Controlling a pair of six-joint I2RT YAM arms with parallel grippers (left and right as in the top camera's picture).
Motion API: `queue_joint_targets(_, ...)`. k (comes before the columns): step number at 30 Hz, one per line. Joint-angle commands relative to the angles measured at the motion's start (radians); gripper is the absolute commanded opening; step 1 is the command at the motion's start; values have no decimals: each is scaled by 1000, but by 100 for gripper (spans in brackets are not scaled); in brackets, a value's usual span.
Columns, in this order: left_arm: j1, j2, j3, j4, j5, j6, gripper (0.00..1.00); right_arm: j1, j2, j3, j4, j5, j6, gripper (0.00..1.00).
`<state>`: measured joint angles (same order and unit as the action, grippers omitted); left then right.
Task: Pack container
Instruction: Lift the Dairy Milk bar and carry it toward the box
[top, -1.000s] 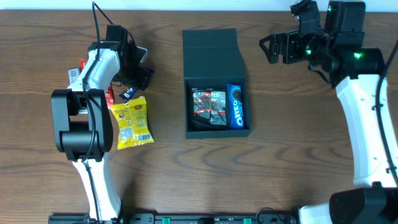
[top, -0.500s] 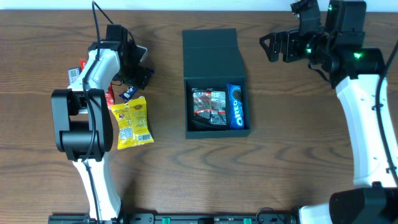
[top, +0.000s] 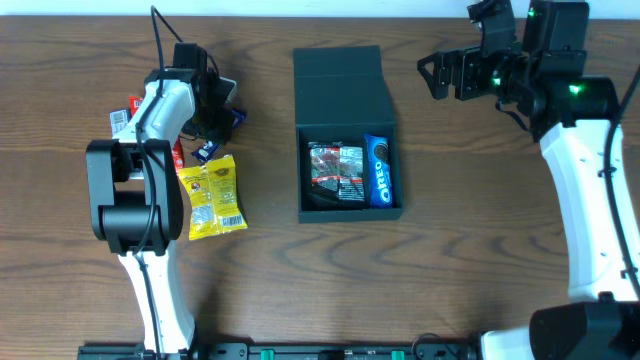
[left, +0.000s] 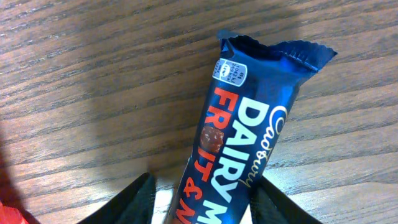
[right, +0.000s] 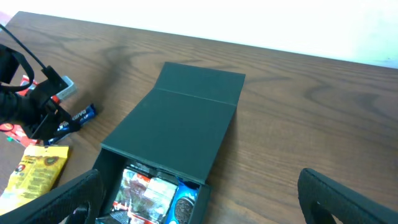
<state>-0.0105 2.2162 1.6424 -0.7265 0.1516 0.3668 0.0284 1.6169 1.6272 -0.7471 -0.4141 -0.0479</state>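
Narrowing from wide apart, the left gripper (left: 205, 202) now flanks the blue foil Cadbury chocolate bar (left: 249, 124) at far left, and I cannot tell if it pinches yet, while the dark teal-black cardboard container (top: 340, 85) sits open mid-table, part filled, and the right gripper (top: 432, 78) hangs fully spread at far right, so a pickup looks close.

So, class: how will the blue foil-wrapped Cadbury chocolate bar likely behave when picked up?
Probably stiff: the blue foil-wrapped Cadbury chocolate bar lies straight on the wooden table. Its glossy wrapper looks slippery and may slide in the left claw. The crimped end looks floppy, a poor grip.
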Motion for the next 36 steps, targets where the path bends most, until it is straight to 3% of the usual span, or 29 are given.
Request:
queue_joint_targets(1,3,21,-13,-2,-6,-16,44,-1,-3,-3,-1,-1,-13,99)
queue_joint_targets(8,3,20,-13,-2,-5,-70,32,-1,-3,-3,-1,-1,-13,99)
queue_joint_targets(16,3,19,-10,-4,-5,-186,26,-1,-3,-3,-1,-1,-13,99)
queue_joint_targets(27,-16,-46,68,-13,-5,-305,27,-3,-3,-3,0,0,-13,99)
queue_joint_targets(36,-148,-162,182,-27,-6,-328,30,-22,-3,-3,-5,18,-13,99)
